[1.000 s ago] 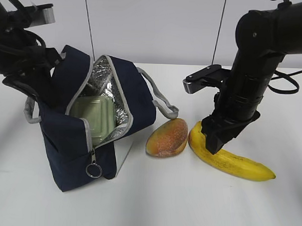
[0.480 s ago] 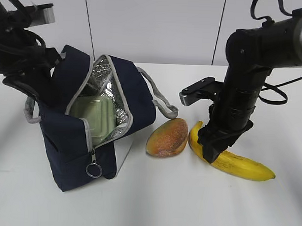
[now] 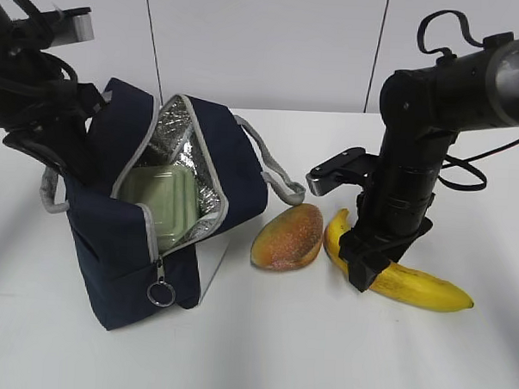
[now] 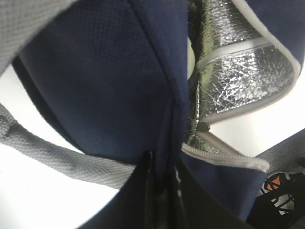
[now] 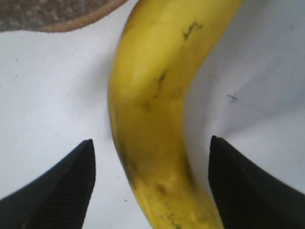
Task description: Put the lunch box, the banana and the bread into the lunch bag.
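The navy lunch bag [image 3: 120,240] stands open at the left with silver lining showing, and the sage-green lunch box [image 3: 160,199] sits inside it. My left gripper [image 4: 162,181] is shut on the bag's blue side fabric [image 4: 105,86] beside a grey strap [image 4: 62,160], at the bag's far left edge [image 3: 63,151]. The bread [image 3: 288,237] lies on the table right of the bag. The yellow banana [image 3: 411,283] lies right of the bread. My right gripper [image 3: 367,266] is open and points down over the banana, its fingers straddling the fruit [image 5: 157,119] without touching it.
The white table [image 3: 261,350] holds only these things. The bag's zipper ring pull [image 3: 160,292] hangs at its front corner. A grey handle loop [image 3: 278,174] lies between bag and bread. The bread's edge [image 5: 57,14] shows at the top left of the right wrist view.
My right arm has lowered over the banana's left part. The left arm and the bag have not moved.
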Controlling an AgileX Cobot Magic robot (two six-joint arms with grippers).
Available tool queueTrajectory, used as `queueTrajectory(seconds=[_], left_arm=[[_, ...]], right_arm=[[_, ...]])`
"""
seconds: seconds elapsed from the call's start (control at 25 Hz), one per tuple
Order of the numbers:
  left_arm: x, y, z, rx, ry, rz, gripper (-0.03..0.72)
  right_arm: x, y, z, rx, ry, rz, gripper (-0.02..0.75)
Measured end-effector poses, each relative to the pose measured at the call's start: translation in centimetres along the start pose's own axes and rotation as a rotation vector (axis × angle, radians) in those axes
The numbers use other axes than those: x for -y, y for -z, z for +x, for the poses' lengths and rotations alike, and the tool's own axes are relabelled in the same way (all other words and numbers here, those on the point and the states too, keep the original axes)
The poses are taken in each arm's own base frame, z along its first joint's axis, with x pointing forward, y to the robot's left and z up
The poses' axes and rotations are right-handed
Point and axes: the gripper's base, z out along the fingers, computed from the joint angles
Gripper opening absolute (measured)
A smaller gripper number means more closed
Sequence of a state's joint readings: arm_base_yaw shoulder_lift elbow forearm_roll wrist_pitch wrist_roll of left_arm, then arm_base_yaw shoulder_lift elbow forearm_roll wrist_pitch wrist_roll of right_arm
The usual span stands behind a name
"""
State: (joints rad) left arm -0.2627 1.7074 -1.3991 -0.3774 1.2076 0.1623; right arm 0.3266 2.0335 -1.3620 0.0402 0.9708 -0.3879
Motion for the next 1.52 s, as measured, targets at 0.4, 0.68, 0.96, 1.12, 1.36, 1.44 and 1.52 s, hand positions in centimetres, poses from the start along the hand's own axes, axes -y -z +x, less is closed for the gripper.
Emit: queueTrajectory(seconds=[0.4,0.68,0.96,1.12,1.36,1.44,1.52], left_arm=[[-0.1,0.0,0.0,-0.003,-0.005,-0.012,0.017],[-0.1,0.0,0.0,-0.003,-0.006,-0.014,0.017],[-0.1,0.0,0.0,-0.003,-0.006,-0.014,0.017],[-0.1,0.0,0.0,-0.003,-0.006,-0.014,0.017],[-0.1,0.0,0.0,-0.003,-0.006,-0.016,0.017],[-0.2,0.0,0.0,-0.004,-0.008,-0.019,0.017],[-0.2,0.0,0.0,-0.004,-0.008,-0.021,0.017]], right_arm=[[0.1,-0.1,0.0,-0.001,0.009,0.014,0.407],[0.1,-0.1,0.3,-0.031,0.004,0.008,0.304],[0.2,2.0,-0.3,-0.099,-0.063,-0.016,0.302],[0.9,5.4,-2.5,0.009,-0.151,0.021,0.302],[1.0,9.1,-3.6,0.127,-0.307,0.024,0.301],[0.6,10.7,-3.9,0.181,-0.33,-0.014,0.301],[0.1,12.4,-4.2,0.238,-0.346,-0.07,0.301]])
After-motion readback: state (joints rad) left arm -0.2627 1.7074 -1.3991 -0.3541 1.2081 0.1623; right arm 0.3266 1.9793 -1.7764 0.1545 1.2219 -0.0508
